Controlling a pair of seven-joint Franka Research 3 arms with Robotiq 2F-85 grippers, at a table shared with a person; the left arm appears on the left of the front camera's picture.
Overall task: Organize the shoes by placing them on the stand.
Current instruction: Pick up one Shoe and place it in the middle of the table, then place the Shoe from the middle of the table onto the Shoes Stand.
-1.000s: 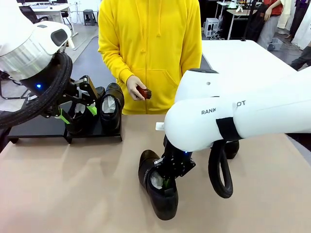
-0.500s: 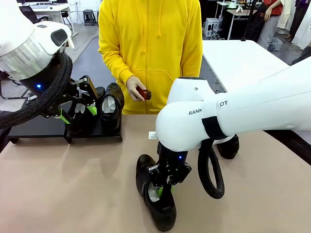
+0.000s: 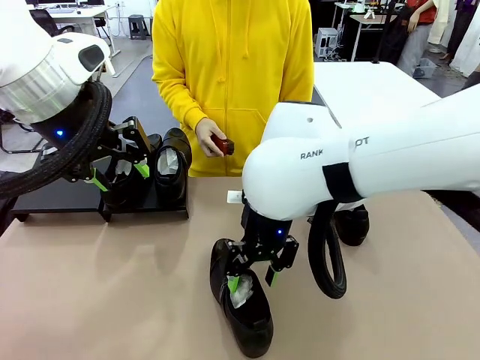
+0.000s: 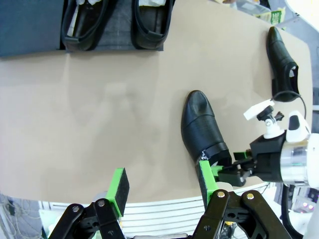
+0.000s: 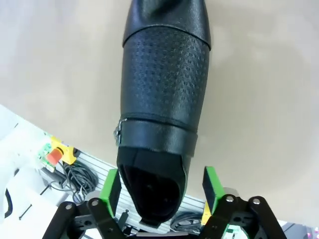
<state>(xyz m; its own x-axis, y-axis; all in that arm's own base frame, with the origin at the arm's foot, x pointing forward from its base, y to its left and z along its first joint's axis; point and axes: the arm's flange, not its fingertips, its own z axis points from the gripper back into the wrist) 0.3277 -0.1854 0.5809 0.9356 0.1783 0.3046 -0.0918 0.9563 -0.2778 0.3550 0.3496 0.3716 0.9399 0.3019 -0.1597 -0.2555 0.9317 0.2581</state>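
Right gripper [image 3: 253, 282]: jaws spread, green pads [image 5: 111, 185] straddling the heel end of the near shoe [image 5: 164, 74]; nothing pinched.
Left gripper [image 3: 118, 175]: jaws spread, holding nothing, hanging high over the table's near edge, short of the stand [image 3: 60, 196].
Shoes: the near shoe lies flat on the table [image 3: 112, 285], near the middle; a pair [image 3: 171, 166] sits side by side on the stand's right end; a fourth shoe [image 3: 351, 223] is on the table at right, partly behind the right arm [image 3: 360, 172].
Grip risk: a bite on the heel rim alone may let the glossy leather slide, or let the toe swing down on lifting. I cannot tell whether either pad touches the leather.
Path risk: the stand's free room lies left of the pair, beyond the left gripper, so carrying across could bring the arms together.
Side risk: the right arm's cable loop [image 3: 328, 259] hangs near the fourth shoe and might nudge it.
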